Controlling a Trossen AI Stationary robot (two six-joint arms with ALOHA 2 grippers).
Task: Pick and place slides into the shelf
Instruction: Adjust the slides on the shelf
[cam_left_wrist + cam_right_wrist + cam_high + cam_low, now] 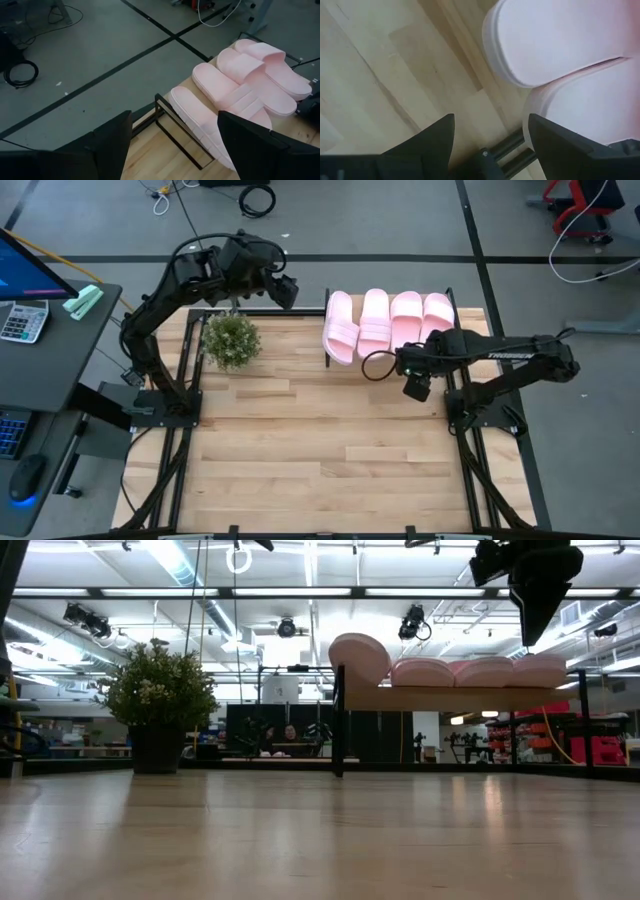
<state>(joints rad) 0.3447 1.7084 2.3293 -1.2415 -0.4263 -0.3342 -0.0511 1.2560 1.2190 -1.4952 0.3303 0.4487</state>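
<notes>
Four pale pink slides (390, 323) lie side by side on the light-wood shelf (460, 697), three of them soles down on its board. The leftmost slide (358, 655) is tipped up against the shelf's left black upright (175, 135). My right gripper (408, 366) hangs open above the shelf's near edge; in its wrist view the ends of two slides (560, 40) show just past the fingers (432, 137). My left gripper (287, 290) is raised at the table's far edge, left of the shelf, open and pointing toward the slides (240, 85).
A small potted plant (231, 340) stands on the plank table left of the shelf, below the left arm. A dark desk with a calculator (22, 320) sits off the table's left side. The table's near half (320, 460) is bare wood.
</notes>
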